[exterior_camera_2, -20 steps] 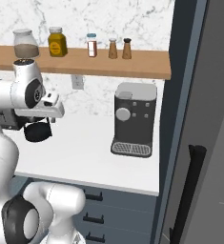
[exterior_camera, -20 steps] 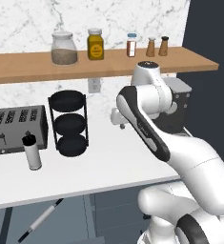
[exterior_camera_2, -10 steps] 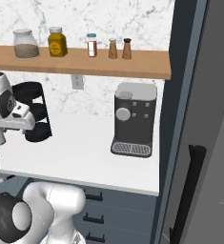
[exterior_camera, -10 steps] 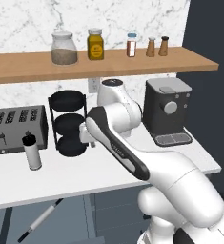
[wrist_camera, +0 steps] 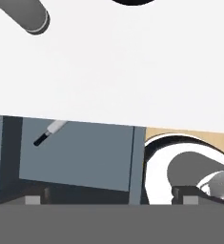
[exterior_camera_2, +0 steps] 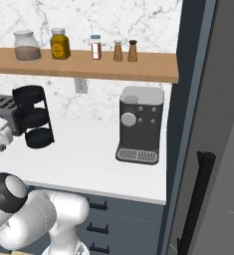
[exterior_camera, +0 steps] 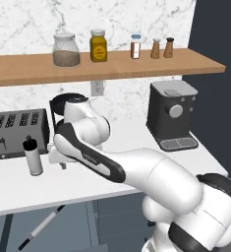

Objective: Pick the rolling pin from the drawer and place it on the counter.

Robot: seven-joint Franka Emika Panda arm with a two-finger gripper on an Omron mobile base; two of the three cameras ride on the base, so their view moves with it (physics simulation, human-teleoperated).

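Above the counter (exterior_camera: 112,182), end effector (wrist_camera: 108,199) fully open; empty.

Open drawer (exterior_camera: 68,229) clear above rolling pin (exterior_camera: 41,227), counter (exterior_camera: 87,184) edge overhanging, white cylinder (exterior_camera: 33,157) and toaster (exterior_camera: 18,133) behind

We see a smooth matt white counter (exterior_camera: 136,142), a brown wooden shelf (exterior_camera: 112,66), a veined marble wall (exterior_camera: 33,24), clear glass jars (exterior_camera: 66,49), and the glossy white arm (exterior_camera: 136,172).

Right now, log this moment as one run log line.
stage: approach | gripper: open, empty, above counter | rolling pin: in open drawer, untouched
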